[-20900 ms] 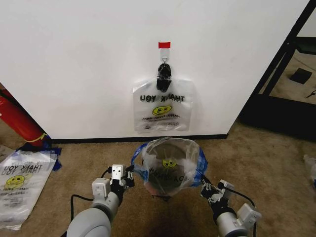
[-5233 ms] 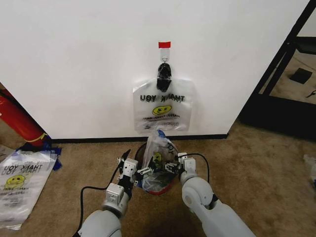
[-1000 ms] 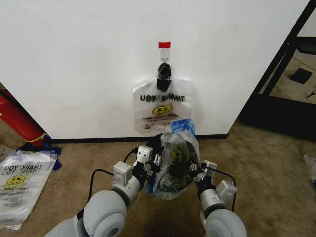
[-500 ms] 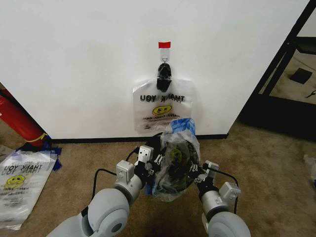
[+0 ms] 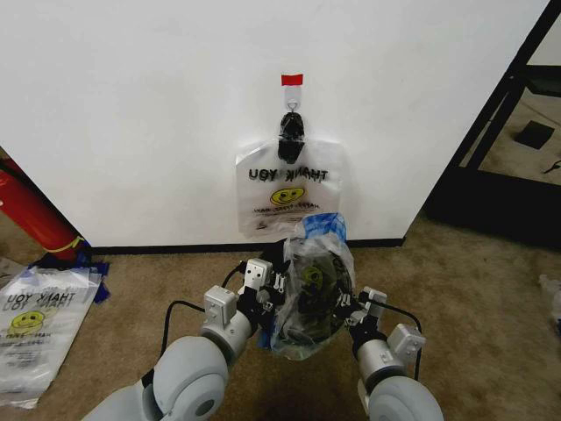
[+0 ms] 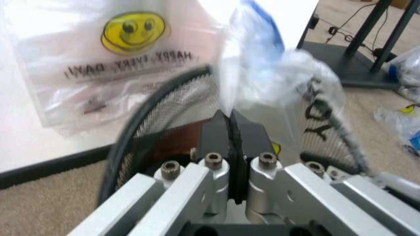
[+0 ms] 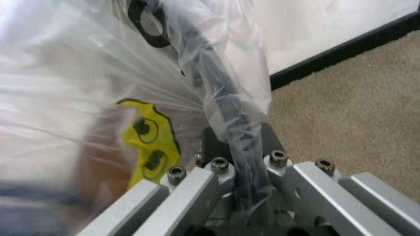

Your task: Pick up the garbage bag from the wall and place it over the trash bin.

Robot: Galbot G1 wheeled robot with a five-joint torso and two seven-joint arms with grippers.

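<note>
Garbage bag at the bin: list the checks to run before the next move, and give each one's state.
1. Left gripper shut on the garbage bag: ok.
2. Right gripper shut on bag plastic wrapped around the trash bin rim: ok.
3. Bag over the rim all the way round: cannot tell.
4. Bag free of tears: cannot tell.
5. Spare bag hanging on the wall hook: ok.

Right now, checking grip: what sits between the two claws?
In the head view, the bag-wrapped bin sits between left claw and right claw.
</note>
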